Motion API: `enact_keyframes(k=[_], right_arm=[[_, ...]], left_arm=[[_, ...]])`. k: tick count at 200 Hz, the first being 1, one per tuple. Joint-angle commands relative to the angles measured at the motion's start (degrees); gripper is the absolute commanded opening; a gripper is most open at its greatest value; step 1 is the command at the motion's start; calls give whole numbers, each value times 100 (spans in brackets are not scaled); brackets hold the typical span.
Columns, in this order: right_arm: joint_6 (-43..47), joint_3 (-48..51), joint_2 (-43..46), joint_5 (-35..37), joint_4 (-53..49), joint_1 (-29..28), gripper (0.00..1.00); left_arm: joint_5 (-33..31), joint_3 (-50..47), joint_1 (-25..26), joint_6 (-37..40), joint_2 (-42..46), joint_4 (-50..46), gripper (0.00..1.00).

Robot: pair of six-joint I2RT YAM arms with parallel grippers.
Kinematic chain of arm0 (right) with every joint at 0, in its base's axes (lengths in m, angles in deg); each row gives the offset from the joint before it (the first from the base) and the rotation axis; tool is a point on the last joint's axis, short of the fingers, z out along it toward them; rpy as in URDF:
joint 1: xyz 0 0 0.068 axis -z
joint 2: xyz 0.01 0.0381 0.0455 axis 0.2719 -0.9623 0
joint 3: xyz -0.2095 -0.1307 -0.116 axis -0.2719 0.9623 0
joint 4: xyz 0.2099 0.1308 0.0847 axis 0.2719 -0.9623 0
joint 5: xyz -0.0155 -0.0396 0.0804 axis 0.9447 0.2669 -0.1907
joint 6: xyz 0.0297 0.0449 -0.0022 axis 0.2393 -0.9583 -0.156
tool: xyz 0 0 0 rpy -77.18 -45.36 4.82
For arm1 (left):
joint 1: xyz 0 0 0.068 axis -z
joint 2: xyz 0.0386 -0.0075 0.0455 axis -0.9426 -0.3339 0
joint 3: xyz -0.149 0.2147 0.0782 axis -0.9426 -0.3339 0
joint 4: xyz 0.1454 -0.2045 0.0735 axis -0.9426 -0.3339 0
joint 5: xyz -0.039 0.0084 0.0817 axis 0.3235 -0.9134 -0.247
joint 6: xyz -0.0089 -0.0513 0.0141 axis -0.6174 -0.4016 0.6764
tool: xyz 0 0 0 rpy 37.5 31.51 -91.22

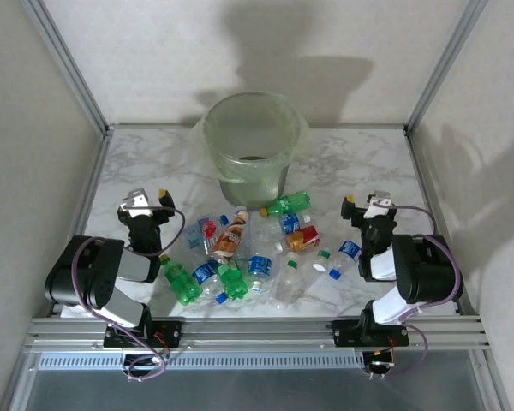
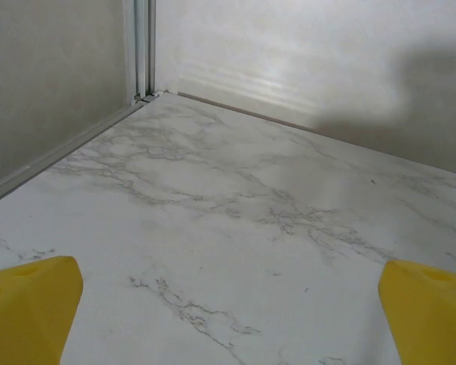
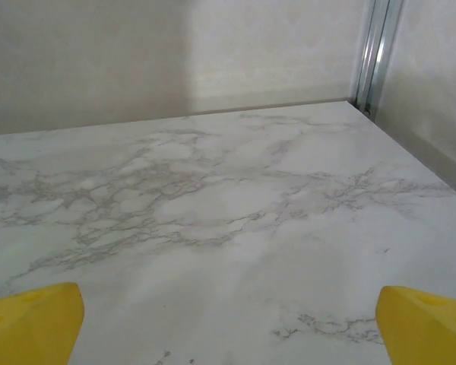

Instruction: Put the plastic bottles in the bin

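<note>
1. My left gripper (image 1: pixel 150 198) hovers over the left side of the marble worktop (image 1: pixel 128 167). Its jaws are spread wide and hold nothing.
2. Seen from the left wrist, its two yellow fingertips (image 2: pixel 30 308) sit in the bottom corners. Bare worktop lies between them, and a wall corner stands beyond.
3. My right gripper (image 1: pixel 366 202) hovers over the right side of the worktop, also wide open and empty.
4. Seen from the right wrist, the yellow tips are far apart, with bare marble between them.
5. The bottles (image 1: pixel 248 257) lie in a loose heap on the worktop, between my two arms and apart from both grippers.
6. Two green ones, one with a yellow cap showing, lie at the near left of the heap.
7. One green bottle (image 1: pixel 289 204) lies at the far edge of the heap, nearest the bin.
8. The rest are clear, with blue, orange or red labels.
9. The bin (image 1: pixel 231 163) is round and translucent pale green, with a thin liner folded over its rim.
10. It stands upright at the far middle of the worktop, just beyond the heap and near the back wall.
11. I cannot tell what lies inside the bin.
</note>
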Motion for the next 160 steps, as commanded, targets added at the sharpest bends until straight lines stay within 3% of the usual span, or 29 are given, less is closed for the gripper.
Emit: enact_keyframes(k=[1, 160], right_arm=[[50, -64, 61, -70, 127, 35, 99], [44, -70, 57, -72, 115, 33, 99]], left_arm=[[103, 29, 27, 88, -25, 138, 99], [171, 47, -11, 58, -21, 97, 99]])
